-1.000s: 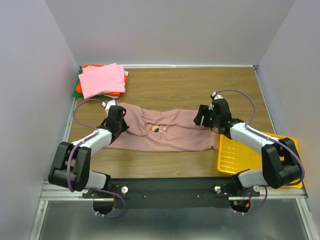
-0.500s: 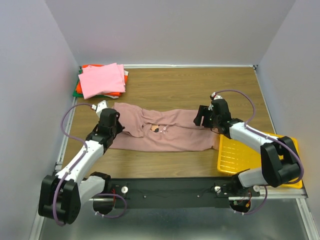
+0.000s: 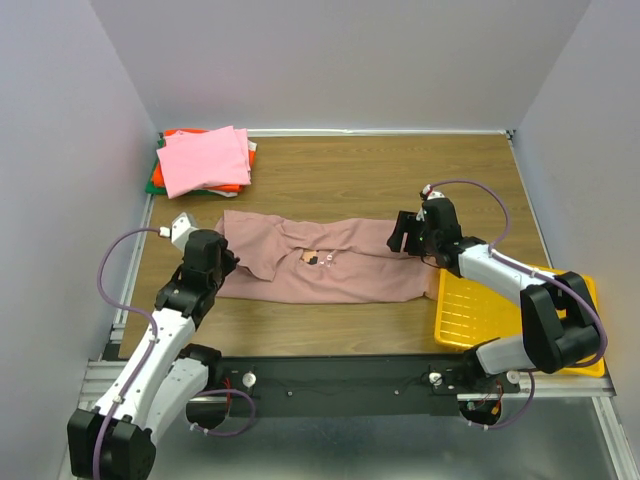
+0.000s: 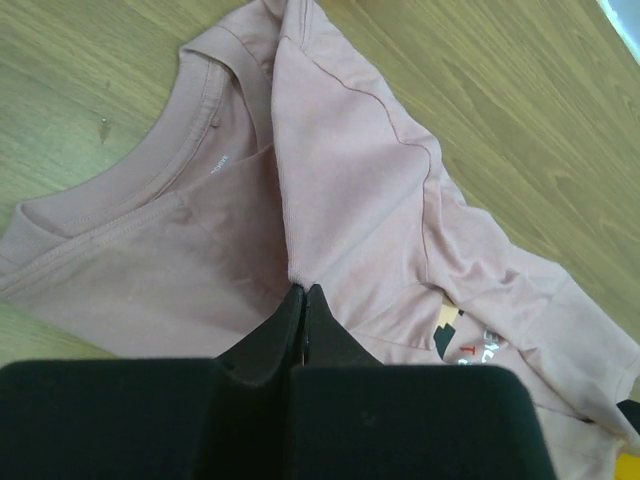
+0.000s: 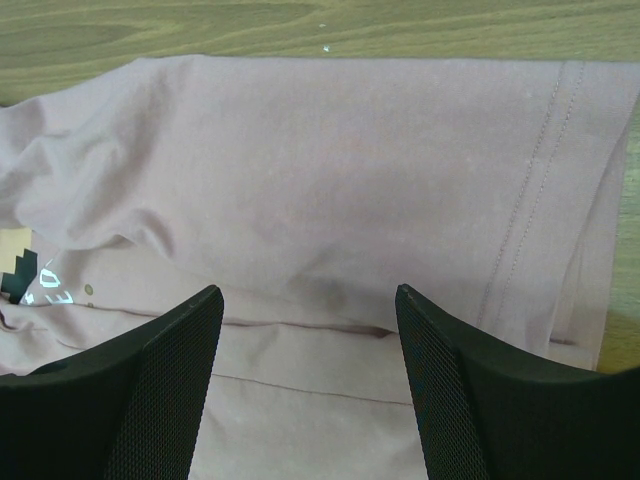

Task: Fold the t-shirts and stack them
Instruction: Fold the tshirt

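The dusty mauve-pink t-shirt (image 3: 340, 262) lies spread across the table, its collar to the left and its pixel print (image 3: 318, 258) near the middle. My left gripper (image 3: 216, 262) is shut, and in the left wrist view (image 4: 303, 290) it pinches a fold of this shirt (image 4: 340, 170) just below the collar (image 4: 190, 150). My right gripper (image 3: 405, 236) is open over the shirt's hem end; in the right wrist view (image 5: 305, 305) the cloth (image 5: 330, 170) lies flat between its fingers (image 5: 170, 370). Folded bright pink (image 3: 205, 160), orange-red (image 3: 188, 133) and green (image 3: 156, 182) tees are stacked at the far left.
A yellow plastic tray (image 3: 470, 310) sits at the near right, its left edge touching the shirt's hem end, partly under my right arm. Grey walls close the table on three sides. Bare wood (image 3: 380, 170) lies beyond the shirt.
My left gripper has drawn back toward the near left, still at the shirt's collar end, and its arm has swung outward. The right arm has not moved.
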Available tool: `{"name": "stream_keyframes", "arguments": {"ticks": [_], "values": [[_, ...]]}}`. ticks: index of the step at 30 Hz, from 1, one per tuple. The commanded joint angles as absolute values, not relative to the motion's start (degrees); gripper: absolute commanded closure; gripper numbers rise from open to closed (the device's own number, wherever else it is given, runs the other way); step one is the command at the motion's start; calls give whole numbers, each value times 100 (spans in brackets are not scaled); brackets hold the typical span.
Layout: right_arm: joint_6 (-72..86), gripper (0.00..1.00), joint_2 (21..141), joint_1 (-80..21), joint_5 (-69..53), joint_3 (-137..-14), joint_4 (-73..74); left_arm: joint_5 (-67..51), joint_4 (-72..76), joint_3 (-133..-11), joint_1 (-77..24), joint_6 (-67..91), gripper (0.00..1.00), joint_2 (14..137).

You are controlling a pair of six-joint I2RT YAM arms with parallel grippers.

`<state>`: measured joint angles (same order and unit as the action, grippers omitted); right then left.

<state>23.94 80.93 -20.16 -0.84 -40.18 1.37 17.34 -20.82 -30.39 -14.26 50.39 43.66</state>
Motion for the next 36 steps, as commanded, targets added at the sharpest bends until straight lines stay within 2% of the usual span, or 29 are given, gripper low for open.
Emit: {"name": "stream_keyframes", "arguments": {"ticks": [1,5,7,8,9,10,11,12,17,21,29,32,36], "values": [[2329,23,8121,-2021,-114,-4061,202,1899,-2408,-3015,-1450,5317,100,4412],[2312,23,8156,-2021,-88,-4078,228,1889,-2522,-3050,-1503,5422,100,4509],[2320,23,8174,-2021,-88,-4087,237,1959,-2593,-3067,-1547,5510,94,4439],[2320,24,8183,-2021,-79,-4087,255,2021,-2636,-3059,-1547,5546,86,4351],[2312,23,8191,-2021,-70,-4087,264,2039,-2645,-3067,-1547,5563,71,4307],[2303,23,8191,-2021,-70,-4096,264,2056,-2654,-3067,-1556,5572,50,4281],[2285,23,8200,-2021,-70,-4096,272,2091,-2680,-3085,-1556,5624,10,4237],[2285,23,8209,-2021,-79,-4096,272,2205,-2733,-3094,-1556,5634,2,4149],[2241,24,8148,-2021,-394,-4122,281,2592,-2672,-3199,-1556,5415,2,3946],[2302,25,7893,-2232,-896,-4201,167,2646,-1805,-3243,-1556,4554,2,4191],[2698,26,8146,-4024,-686,-4807,-193,1987,-405,-3506,-1547,3595,2,5755],[2786,27,8848,-4736,-589,-5316,-307,1715,-290,-3586,-1538,3533,2,6283],[2944,30,9649,-5360,-501,-5914,-500,1389,287,-3087,-1521,3734,2,6547]]}}
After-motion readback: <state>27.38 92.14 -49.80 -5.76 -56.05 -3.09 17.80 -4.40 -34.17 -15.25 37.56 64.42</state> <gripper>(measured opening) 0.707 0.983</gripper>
